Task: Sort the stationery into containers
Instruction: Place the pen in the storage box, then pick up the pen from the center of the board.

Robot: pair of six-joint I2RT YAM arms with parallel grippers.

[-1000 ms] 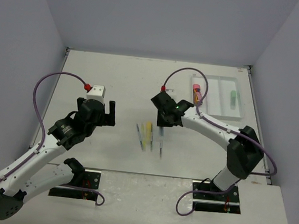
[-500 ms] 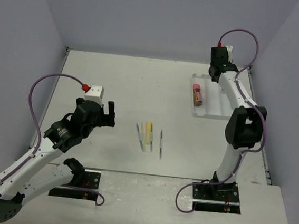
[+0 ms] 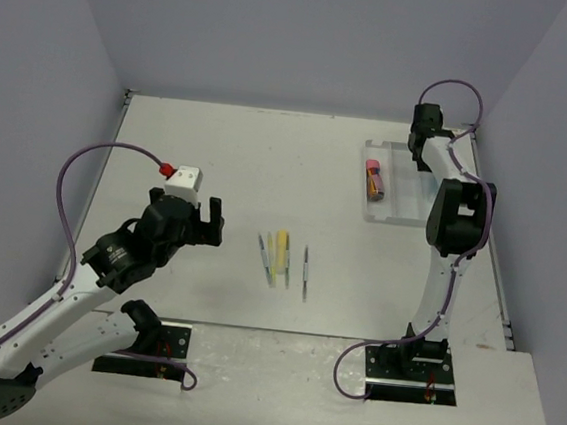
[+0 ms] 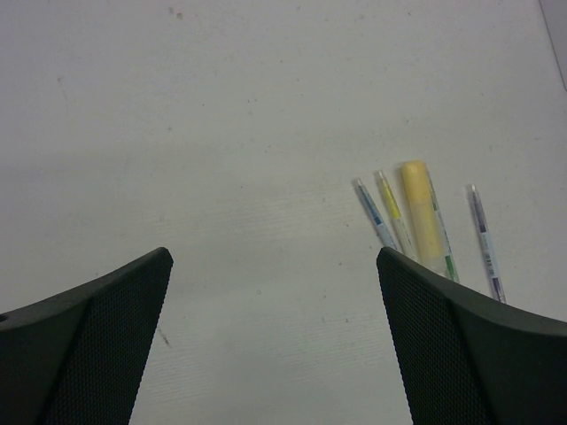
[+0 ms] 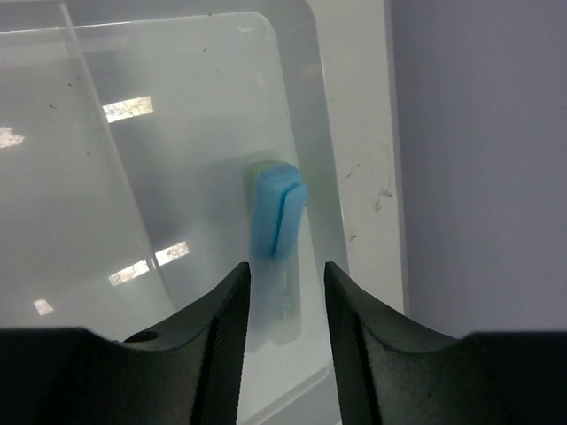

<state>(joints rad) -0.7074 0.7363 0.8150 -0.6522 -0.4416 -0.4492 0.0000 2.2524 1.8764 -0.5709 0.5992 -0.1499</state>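
The white tray (image 3: 396, 211) lies at the far right. A pink-capped tube (image 3: 373, 177) lies in its left compartment. My right gripper (image 3: 423, 138) reaches over the tray's far right compartment (image 5: 177, 177). Its jaws (image 5: 286, 301) stand apart on either side of a blue-capped marker (image 5: 276, 221) that lies on the tray floor. A yellow marker (image 3: 281, 250) and four thin pens, such as the rightmost (image 3: 305, 272), lie mid-table. My left gripper (image 3: 208, 225) is open and empty, left of them. In the left wrist view (image 4: 275, 292) the yellow marker (image 4: 422, 221) and pens (image 4: 374, 212) show past my right finger.
Grey walls close the table at the back and both sides. The table's right edge and the wall (image 5: 478, 159) run right beside the tray. My right arm's elbow (image 3: 456, 217) stands over the tray's near right part and hides it.
My right arm has swung from above the pens out to the tray's far right compartment. My left gripper has edged a little right toward the pens.
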